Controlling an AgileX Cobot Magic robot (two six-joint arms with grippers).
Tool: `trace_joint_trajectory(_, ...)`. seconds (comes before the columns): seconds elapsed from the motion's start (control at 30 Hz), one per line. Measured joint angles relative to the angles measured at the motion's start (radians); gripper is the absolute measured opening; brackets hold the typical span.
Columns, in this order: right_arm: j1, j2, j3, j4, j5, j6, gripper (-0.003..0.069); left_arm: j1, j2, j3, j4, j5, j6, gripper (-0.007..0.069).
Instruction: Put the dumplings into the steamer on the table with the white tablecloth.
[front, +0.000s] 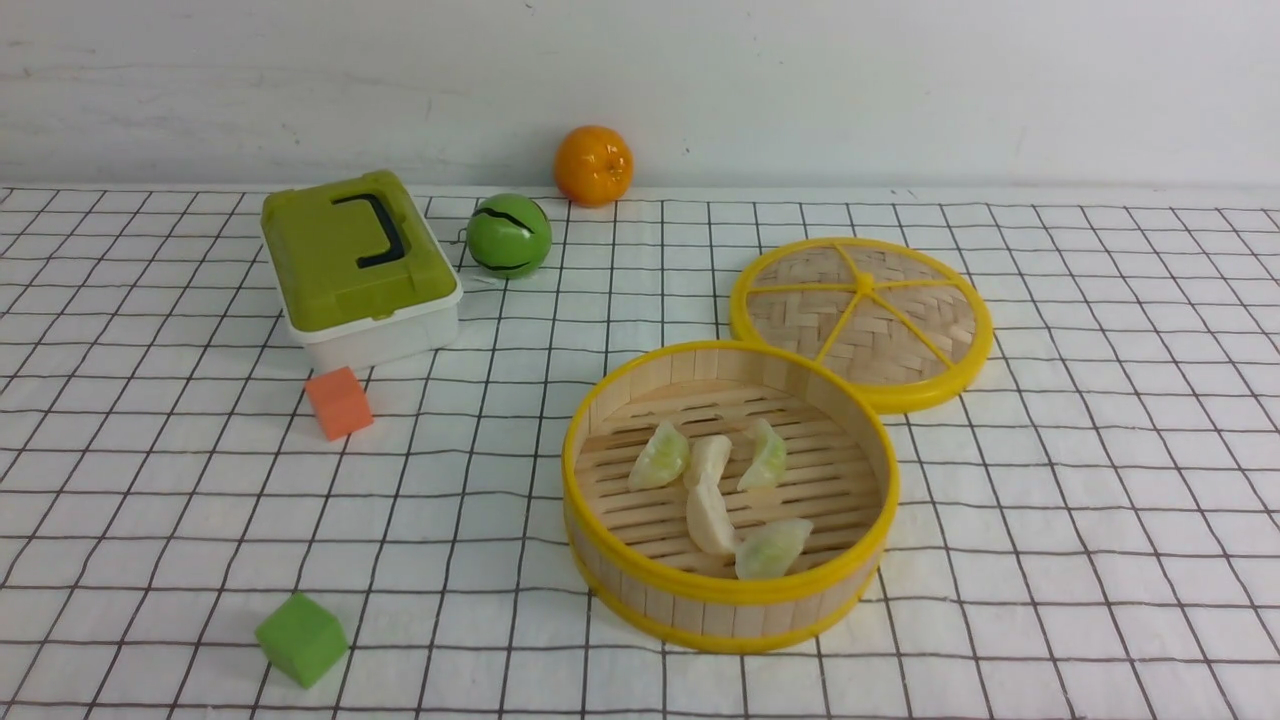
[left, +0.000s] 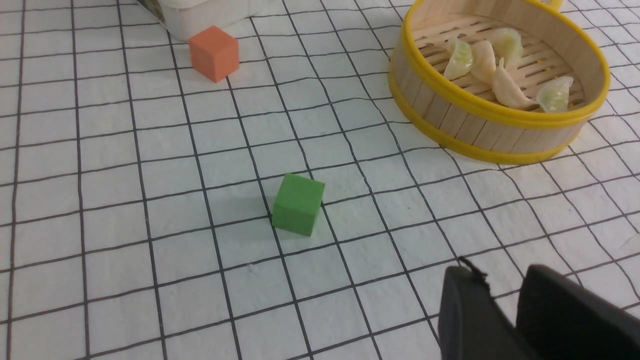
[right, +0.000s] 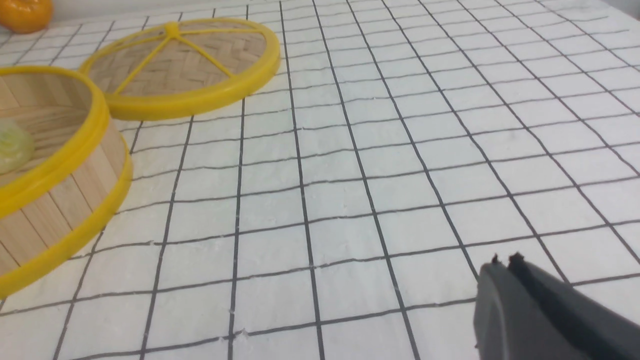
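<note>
All five dumplings (front: 710, 518) lie inside the steamer (front: 732, 600); left jaws (left: 492, 305) slightly parted, right jaws (right: 505, 280) closed, both holding nothing.

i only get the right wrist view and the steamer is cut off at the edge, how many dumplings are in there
Observer: Five dumplings, all lying on the slatted floor of the steamer.

Operator: ok and is the left gripper holding anything

Observer: No, the left gripper has its fingertips slightly apart, with nothing between them.

Operator: where are the cubes, did any get in the steamer

Observer: Neither is in it; the orange cube and the green cube both sit on the white tablecloth, left of the steamer.
</note>
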Motion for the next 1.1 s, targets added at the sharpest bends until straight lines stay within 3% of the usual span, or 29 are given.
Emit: trace_joint_trajectory(1.1, 0.000, 0.000, -0.009, 0.001, 0.048, 0.001, 0.0015, 0.000, 0.000, 0.000, 0.000, 0.000, 0.000, 0.0178)
